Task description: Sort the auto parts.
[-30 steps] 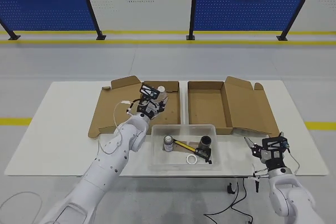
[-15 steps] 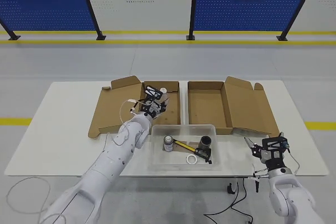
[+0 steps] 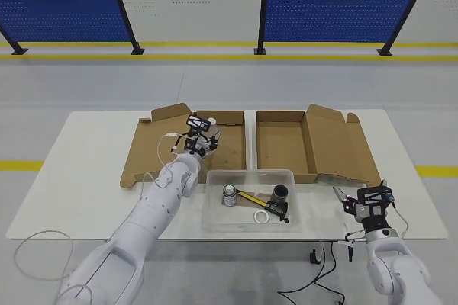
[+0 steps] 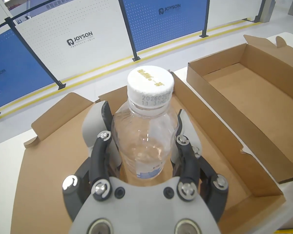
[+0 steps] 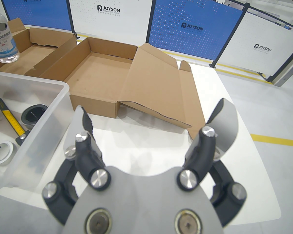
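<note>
The left arm is stretched forward over the left cardboard box [image 3: 233, 156]. Its left gripper [image 4: 141, 109] holds a clear bottle [image 4: 146, 132] with a white cap; both fingers [image 4: 107, 125] press on the sides of the bottle body. The cap stands above the fingertips. The right arm is bent low near the table [image 3: 76, 175] edge. The right gripper [image 5: 152, 109] is spread wide with nothing between its fingers, just beside the plastic bin [image 5: 46, 113].

The left wrist view gives the grasp closely, and the right cardboard box [image 4: 246, 93] beyond the right finger. The right wrist view gives the bottle [image 5: 2, 37] from the side: upright, label facing out, its base low in the left box; I cannot tell if it touches the floor. This view also looks into the bin at a yellow and black hammer, a grey cup [image 5: 33, 116] and a white ring [image 5: 1, 151]. The top view gives the full layout: left gripper [image 3: 201, 131], right gripper [image 3: 362, 197], and the bin [image 3: 214, 217] between the arms.
</note>
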